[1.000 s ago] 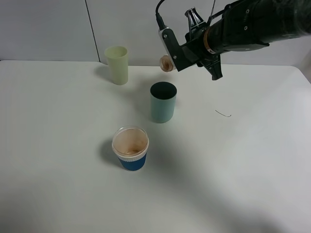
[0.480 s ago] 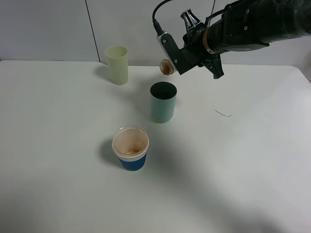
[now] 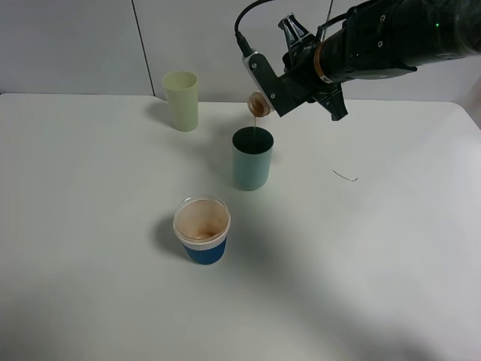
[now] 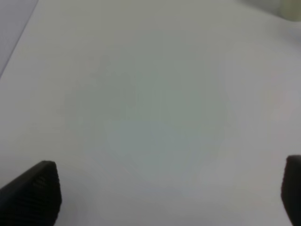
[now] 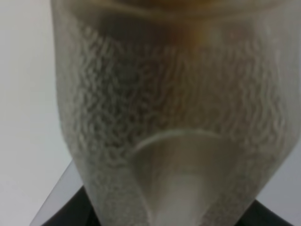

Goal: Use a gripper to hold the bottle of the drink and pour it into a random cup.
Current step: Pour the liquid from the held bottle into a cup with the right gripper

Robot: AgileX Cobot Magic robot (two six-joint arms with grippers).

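The pour itself is the step in hand. The right pincer [image 3: 264, 92] is clamped on the bottle [image 3: 258, 105], which hangs in the air, tipped far over with its wide mouth turned downward just above the teal cup [image 3: 252, 159]. In the high view a thin brownish thread of drink [image 3: 255, 126] appears to run from the mouth into the cup's dark inside. The cup stands upright on the white worktop [image 3: 90, 195], roughly in the middle. A pale yellow-green cup [image 3: 181, 100] and a blue-sleeved paper cup [image 3: 201, 229] stand well apart from it and have no part in this pour. In the right wrist view the bottle's clear, rippled wall [image 5: 169, 117] fills nearly everything, with a brown tint at one end, so the grip looks close and firm. The left pincer [image 4: 162, 193] has its fingertips wide apart over bare worktop and holds nothing. It does not show in the high view. As a judgement, the task is well along, since liquid is reaching the cup, though how much remains in the bottle cannot be told. The next move calls for a steady wrist, with the mouth centred over the opening and a little more tilt as the flow thins. After that, the bottle should turn slowly back upright before the arm carries it off, so no drip lands on the worktop.
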